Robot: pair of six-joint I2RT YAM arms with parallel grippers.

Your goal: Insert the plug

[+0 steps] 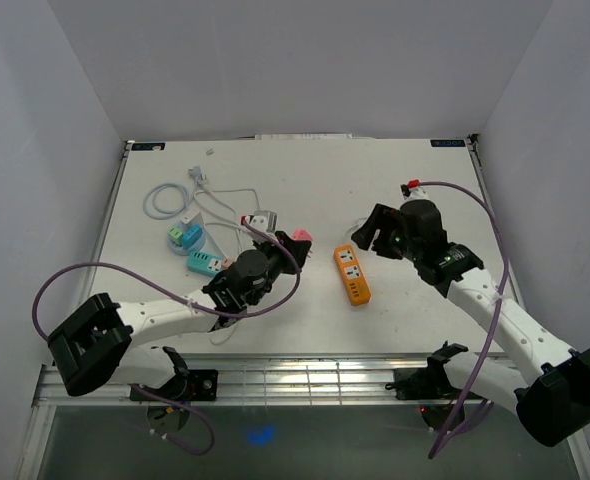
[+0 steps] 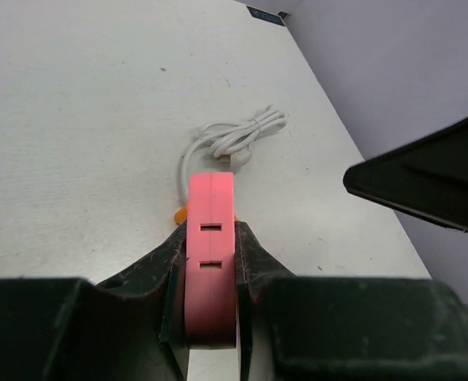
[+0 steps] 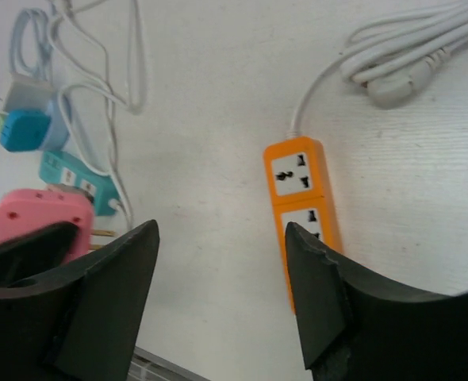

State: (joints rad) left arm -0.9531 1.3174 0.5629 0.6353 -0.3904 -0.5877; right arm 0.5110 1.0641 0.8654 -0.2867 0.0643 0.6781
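My left gripper point(image 1: 293, 248) is shut on a pink plug adapter point(image 2: 210, 254), held between its fingers above the table; the adapter also shows in the top view point(image 1: 300, 238) and the right wrist view point(image 3: 40, 218). An orange power strip point(image 1: 353, 273) with two sockets lies on the white table to the right of it, and shows in the right wrist view point(image 3: 301, 210). My right gripper point(image 1: 368, 233) is open and empty, hovering just above and right of the strip's far end. The strip's white cable point(image 2: 238, 135) lies coiled beyond.
Teal and blue adapters point(image 1: 187, 236) with white and blue cables point(image 1: 165, 198) lie at the left of the table. A grey wrist camera sits behind my left gripper. A metal rail point(image 1: 305, 375) runs along the near edge.
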